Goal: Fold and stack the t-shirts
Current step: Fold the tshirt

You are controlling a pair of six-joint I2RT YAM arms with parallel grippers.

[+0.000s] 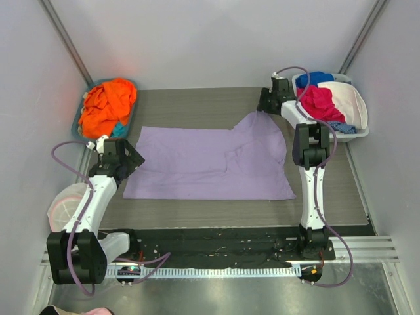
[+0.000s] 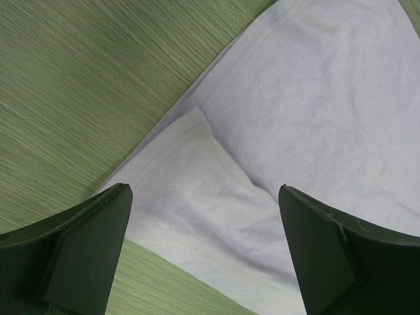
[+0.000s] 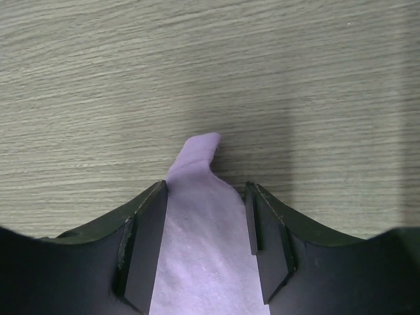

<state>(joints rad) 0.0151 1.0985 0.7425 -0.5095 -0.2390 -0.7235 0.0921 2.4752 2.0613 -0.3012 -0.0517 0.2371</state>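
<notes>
Lavender t-shirt [image 1: 197, 164] lies spread on the wood-grain surface [image 1: 190, 105], its far right corner between my closing right fingers [image 3: 143, 243], its left edge below my wide-spread left fingers [image 2: 85, 243].

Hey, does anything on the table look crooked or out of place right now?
The lavender t-shirt lies mostly flat, but its far right corner is drawn into a wrinkled peak, between the closing jaws of the right gripper. The left gripper hovers open over the shirt's left edge.
</notes>
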